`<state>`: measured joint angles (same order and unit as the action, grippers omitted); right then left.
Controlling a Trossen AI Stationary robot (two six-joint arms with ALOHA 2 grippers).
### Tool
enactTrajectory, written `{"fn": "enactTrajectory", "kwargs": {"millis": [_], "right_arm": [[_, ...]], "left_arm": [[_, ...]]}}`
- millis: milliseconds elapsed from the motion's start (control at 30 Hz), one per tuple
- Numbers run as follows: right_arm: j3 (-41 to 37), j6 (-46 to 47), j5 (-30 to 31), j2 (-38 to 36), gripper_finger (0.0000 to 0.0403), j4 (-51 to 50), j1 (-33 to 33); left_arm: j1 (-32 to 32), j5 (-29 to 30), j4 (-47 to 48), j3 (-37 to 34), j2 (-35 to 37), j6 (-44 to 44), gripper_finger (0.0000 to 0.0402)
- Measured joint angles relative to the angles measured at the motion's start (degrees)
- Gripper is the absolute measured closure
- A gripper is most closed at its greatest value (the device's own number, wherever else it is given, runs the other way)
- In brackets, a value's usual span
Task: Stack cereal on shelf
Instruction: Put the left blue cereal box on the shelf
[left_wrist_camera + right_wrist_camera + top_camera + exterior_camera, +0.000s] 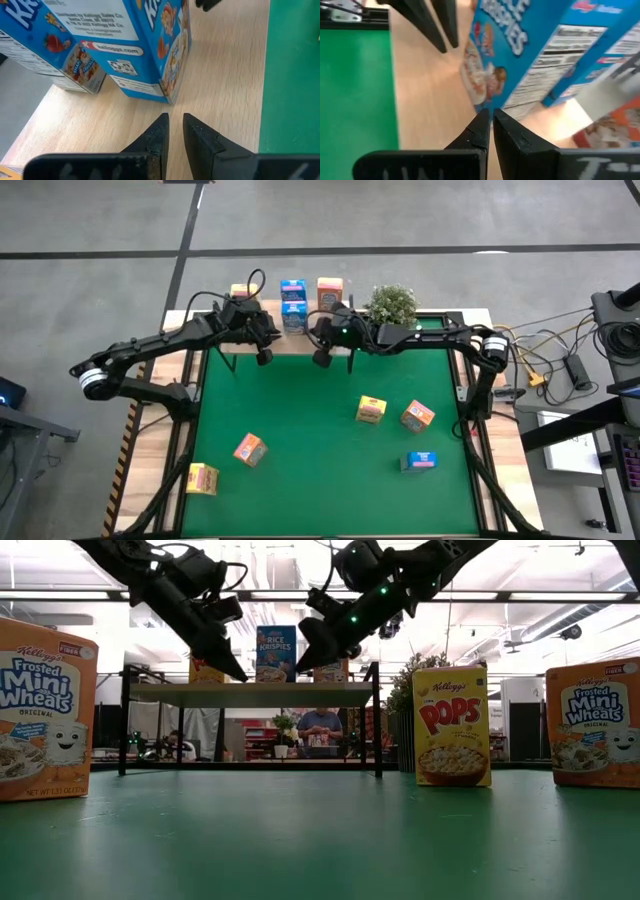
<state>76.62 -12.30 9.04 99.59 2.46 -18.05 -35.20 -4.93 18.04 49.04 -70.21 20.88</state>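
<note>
The table (300, 490) is covered in flat green with a pale wood border, and the shelf (290, 340) at its far edge is light wood on black legs. On the shelf stand two blue boxes (293, 305) with white lettering, a yellow one (240, 290) to their left and an orange-red one (330, 288) to their right, with a grey-green potted plant (390, 304) beyond that. In front of the shelf on the green lie two yellow boxes (371, 410) bearing red lettering, two orange-red ones (417, 415) with blue-and-white print, and one blue box (421, 461), while both arms (150, 355) are black.
</note>
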Motion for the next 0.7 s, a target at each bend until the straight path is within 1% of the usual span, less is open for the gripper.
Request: {"fn": "enactTrajectory", "kwargs": {"millis": [133,467,700], "right_arm": [[0.00,-0.25,1.93,-0.04,0.0390,1.00,-0.84],[0.00,-0.72,1.94,-0.04,0.0390,5.57,-1.43],[0.00,-1.09,2.01,-0.04,0.0390,5.92,-1.48]], "left_arm": [[0.00,0.00,0.02,0.00,0.16,-0.43,0.0364],[0.00,0.00,0.00,0.00,0.43,-0.51,0.0364],[0.00,-0.02,0.00,0.00,0.59,-0.70,0.0364]]}}
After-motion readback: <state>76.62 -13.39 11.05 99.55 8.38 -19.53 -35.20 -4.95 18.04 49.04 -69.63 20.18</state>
